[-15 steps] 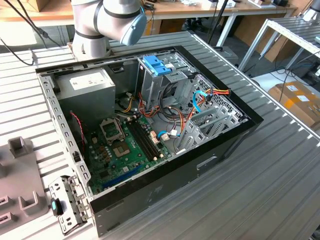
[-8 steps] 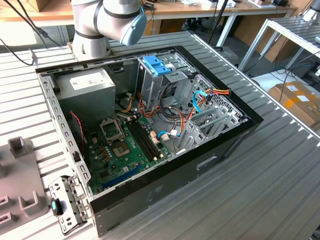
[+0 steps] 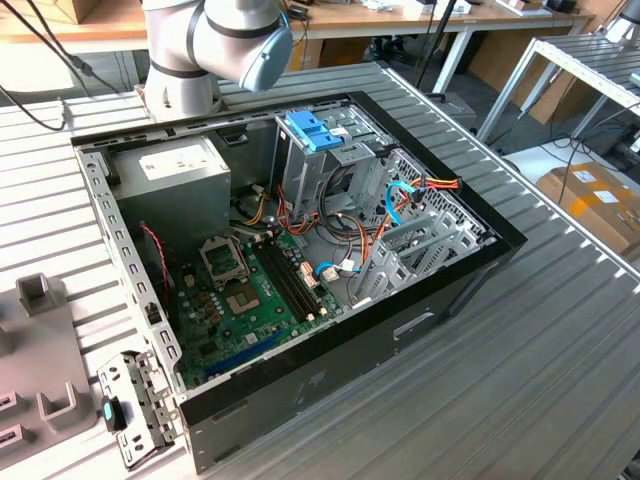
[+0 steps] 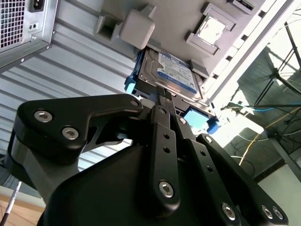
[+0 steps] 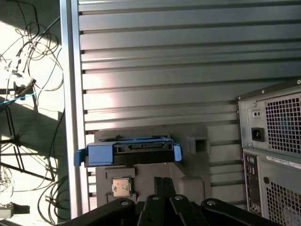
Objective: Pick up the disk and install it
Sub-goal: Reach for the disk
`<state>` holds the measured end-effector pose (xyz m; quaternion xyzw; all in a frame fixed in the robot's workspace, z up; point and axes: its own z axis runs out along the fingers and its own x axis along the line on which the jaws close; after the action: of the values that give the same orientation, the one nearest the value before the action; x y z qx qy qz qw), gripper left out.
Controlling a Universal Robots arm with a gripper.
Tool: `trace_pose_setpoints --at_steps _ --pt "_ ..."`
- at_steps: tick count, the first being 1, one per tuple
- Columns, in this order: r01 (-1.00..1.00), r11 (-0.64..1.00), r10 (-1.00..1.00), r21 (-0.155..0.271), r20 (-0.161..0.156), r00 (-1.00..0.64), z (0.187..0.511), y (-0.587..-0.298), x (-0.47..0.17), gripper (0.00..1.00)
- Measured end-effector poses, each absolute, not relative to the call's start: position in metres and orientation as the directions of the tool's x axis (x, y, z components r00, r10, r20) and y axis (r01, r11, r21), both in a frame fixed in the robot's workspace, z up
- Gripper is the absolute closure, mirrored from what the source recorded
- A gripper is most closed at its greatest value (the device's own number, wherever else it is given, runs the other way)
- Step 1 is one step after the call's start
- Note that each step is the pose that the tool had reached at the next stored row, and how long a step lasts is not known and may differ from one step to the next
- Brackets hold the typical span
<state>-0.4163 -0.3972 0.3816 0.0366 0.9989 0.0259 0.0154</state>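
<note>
One broad worktop (image 3: 560, 330) of ribbed grey metal slats carries everything. On it sits an open black steel computer case (image 3: 350, 340), its boxy shell holding a green motherboard (image 3: 240, 300), a plain grey power supply (image 3: 175, 170) and a pierced sheet-metal cage (image 3: 310, 175) topped by a blue plastic latch (image 3: 312, 130). Behind the case, the arm's (image 3: 220, 40) rounded grey-and-pale-blue joint stands at the far edge of the exterior view. In both wrist views the case shows its rear, with perforated vent grilles and a power socket. Beside the case, at the exterior view's left, a matt grey moulded tray (image 3: 40, 370) with raised blocks and recesses lies flat on the slats. The end effector (image 4: 164, 94), built of glossy black linkage bars fastened with bright screws, has its two slim fingers pressed together with nothing between them. In the first wrist view its tips (image 5: 163, 180) point toward the disk (image 5: 136, 150), near it, with a strip of grey tray showing between. The disk (image 4: 176, 73) rests on the tray: a flat dark rectangular slab with a white-and-blue label, clipped in a light-blue plastic frame whose tabs jut out at both ends. Just beside it a small square chip (image 5: 121, 187) with a dull metal lid sits in its own recess.
</note>
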Motion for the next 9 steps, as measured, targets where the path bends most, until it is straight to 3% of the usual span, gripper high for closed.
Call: trace_pose_setpoints --at_steps 9 --pt "0.072 0.996 0.074 0.053 -0.029 -0.997 0.3816 -0.3972 -0.4241 0.89"
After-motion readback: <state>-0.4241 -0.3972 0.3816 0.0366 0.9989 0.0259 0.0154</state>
